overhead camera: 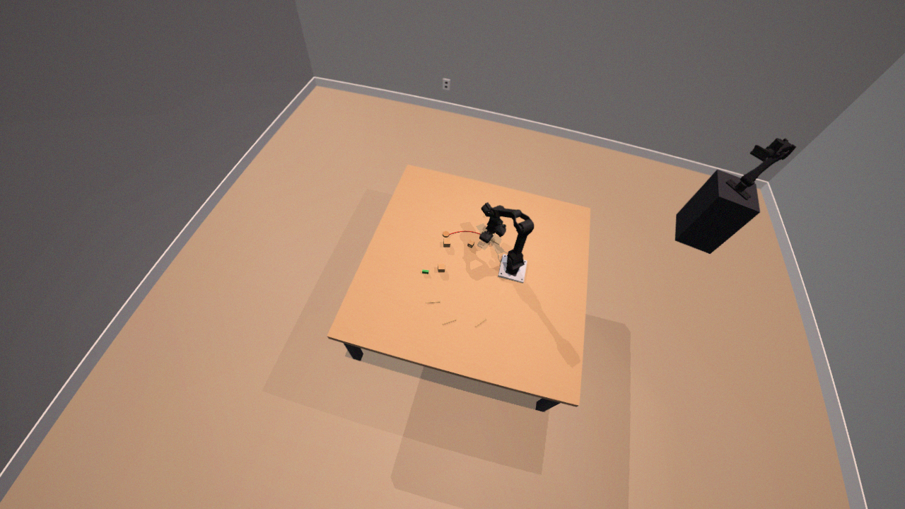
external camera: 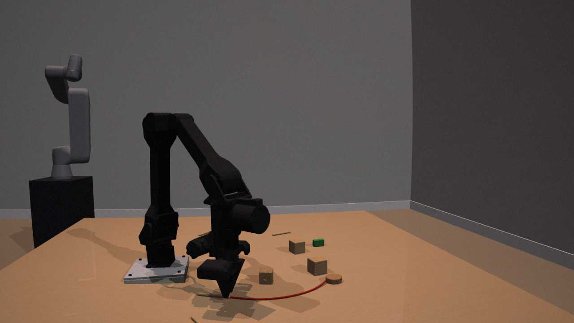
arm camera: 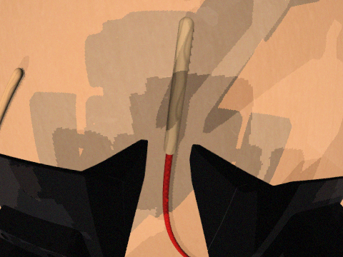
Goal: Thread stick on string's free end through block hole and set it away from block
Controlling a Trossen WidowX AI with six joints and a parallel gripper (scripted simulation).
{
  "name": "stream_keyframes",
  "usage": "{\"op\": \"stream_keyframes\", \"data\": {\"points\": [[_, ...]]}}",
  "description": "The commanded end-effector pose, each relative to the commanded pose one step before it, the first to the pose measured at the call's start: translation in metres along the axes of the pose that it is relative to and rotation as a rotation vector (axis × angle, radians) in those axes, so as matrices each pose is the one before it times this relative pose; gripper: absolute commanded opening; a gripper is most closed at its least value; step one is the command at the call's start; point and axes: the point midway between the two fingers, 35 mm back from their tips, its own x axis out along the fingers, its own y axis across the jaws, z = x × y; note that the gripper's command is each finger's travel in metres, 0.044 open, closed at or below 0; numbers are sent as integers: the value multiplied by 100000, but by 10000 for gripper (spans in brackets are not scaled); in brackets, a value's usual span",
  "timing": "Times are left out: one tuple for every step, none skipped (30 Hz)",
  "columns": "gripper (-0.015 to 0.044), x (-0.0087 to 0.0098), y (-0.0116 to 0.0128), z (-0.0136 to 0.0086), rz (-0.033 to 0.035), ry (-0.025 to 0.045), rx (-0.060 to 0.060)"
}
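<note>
The thin stick lies on the table with the red string at one end. The string curves to the round button. My gripper is low at the table, partly open; its fingertips stand on either side of the stick's string end, with a gap on both sides in the wrist view. The small block with the hole stands inside the string's curve, its hole visible in the exterior view. The string does not pass through it.
Two plain wooden cubes and a green block stand beyond the holed block. A loose stick lies near my gripper. Three more sticks lie farther off.
</note>
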Motion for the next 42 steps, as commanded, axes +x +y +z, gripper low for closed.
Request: {"op": "stream_keyframes", "data": {"points": [[124, 871, -94, 319, -250, -1408, -267], [124, 0, 0, 0, 0, 0, 0], [124, 0, 0, 0, 0, 0, 0], [124, 0, 0, 0, 0, 0, 0], [124, 0, 0, 0, 0, 0, 0], [124, 0, 0, 0, 0, 0, 0], [124, 0, 0, 0, 0, 0, 0], [124, 0, 0, 0, 0, 0, 0], [124, 0, 0, 0, 0, 0, 0], [124, 0, 0, 0, 0, 0, 0], [124, 0, 0, 0, 0, 0, 0], [124, 0, 0, 0, 0, 0, 0], [124, 0, 0, 0, 0, 0, 0], [98, -150, -28, -89, -206, 537, 294], [72, 0, 0, 0, 0, 0, 0], [46, 0, 0, 0, 0, 0, 0], [19, 0, 0, 0, 0, 0, 0], [0, 0, 0, 0, 0, 0, 0], [0, 0, 0, 0, 0, 0, 0], [0, 0, 0, 0, 0, 0, 0], [0, 0, 0, 0, 0, 0, 0], [0, 0, 0, 0, 0, 0, 0], [0, 0, 0, 0, 0, 0, 0], [0, 0, 0, 0, 0, 0, 0], [0, 0, 0, 0, 0, 0, 0], [0, -20, 1, -2, 0, 0, 0], [0, -61, 4, -7, 0, 1, 0], [0, -101, 6, -12, 0, 1, 0], [0, -124, 7, -14, 0, 1, 0], [0, -124, 6, -14, 0, 1, 0], [0, -124, 6, -13, 0, 1, 0], [0, -125, 6, -12, 0, 1, 0], [0, -125, 5, -12, 0, 1, 0], [0, -125, 5, -11, 0, 1, 0], [0, -125, 5, -11, 0, 1, 0], [0, -126, 4, -10, 0, 1, 0], [0, -126, 4, -9, 0, 1, 0], [0, -126, 4, -9, 0, 1, 0], [0, -126, 4, -8, 0, 0, 0], [0, -126, 3, -8, 0, 0, 0], [0, -127, 3, -7, 0, 0, 0], [0, -127, 3, -6, 0, 0, 0]]}}
